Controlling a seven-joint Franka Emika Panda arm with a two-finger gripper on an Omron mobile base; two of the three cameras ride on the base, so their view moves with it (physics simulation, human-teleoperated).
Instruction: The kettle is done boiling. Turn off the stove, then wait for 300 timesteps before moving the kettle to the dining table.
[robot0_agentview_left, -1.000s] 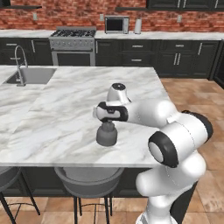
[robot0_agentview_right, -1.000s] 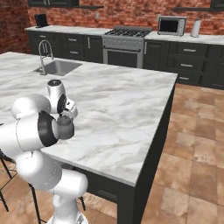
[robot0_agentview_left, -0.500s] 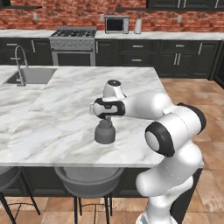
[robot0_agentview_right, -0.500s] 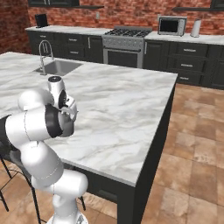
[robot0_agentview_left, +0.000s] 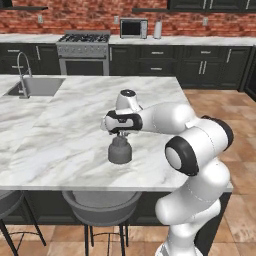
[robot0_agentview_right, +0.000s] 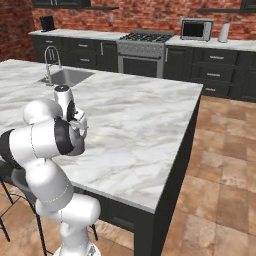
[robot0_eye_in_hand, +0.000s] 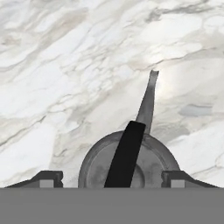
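We note the kettle (robot0_agentview_left: 120, 151) standing near the table's (robot0_agentview_left: 60, 150) front edge, directly under the gripper (robot0_eye_in_hand: 112, 177), whose jaws stand wide astride its handle.

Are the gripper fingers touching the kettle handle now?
Apart. In the hand view, the fingertips stand wide on either side of the kettle; its dark handle runs untouched between them.

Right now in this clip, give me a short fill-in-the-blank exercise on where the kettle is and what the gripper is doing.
1. The kettle stands upright on the ____ dining table.
2. The gripper has its fingertips spread ____ on either side of the kettle's dark handle.
3. The stove stands against the ____ wall, far behind the kettle.

Missing words: marble; apart; brick
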